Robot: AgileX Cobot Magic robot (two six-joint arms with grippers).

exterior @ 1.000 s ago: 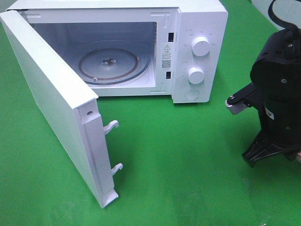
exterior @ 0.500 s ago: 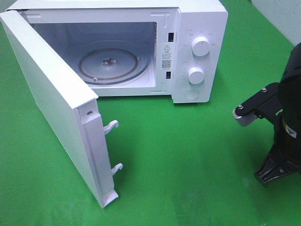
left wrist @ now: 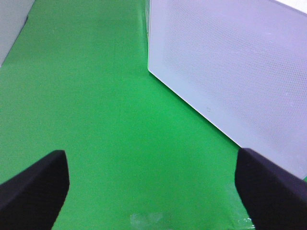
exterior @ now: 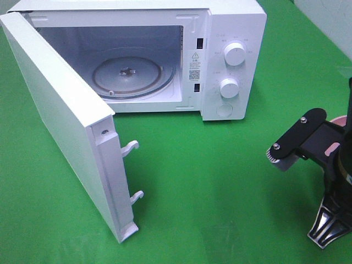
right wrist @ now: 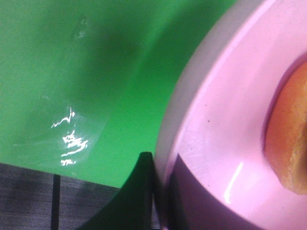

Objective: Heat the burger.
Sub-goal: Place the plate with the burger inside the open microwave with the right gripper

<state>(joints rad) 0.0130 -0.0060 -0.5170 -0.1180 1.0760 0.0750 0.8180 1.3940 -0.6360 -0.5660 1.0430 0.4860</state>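
Note:
The burger shows only in the right wrist view, as a golden-brown bun edge (right wrist: 288,139) on a round pink plate (right wrist: 216,139). In the high view only a sliver of the plate (exterior: 336,119) shows behind my right arm (exterior: 330,165) at the far right, and the burger is hidden. A dark finger (right wrist: 138,191) of my right gripper sits right at the plate's rim; I cannot see how the jaws stand. My left gripper (left wrist: 153,191) is open and empty over the green mat, beside the microwave door (left wrist: 230,72).
The white microwave (exterior: 234,27) stands at the back with its door (exterior: 60,121) swung wide open to the front left. Its glass turntable (exterior: 127,73) is bare. Green mat (exterior: 209,181) covers the table.
My right arm has moved to the right and toward the front edge, uncovering a sliver of the pink plate. The microwave and its door have not moved.

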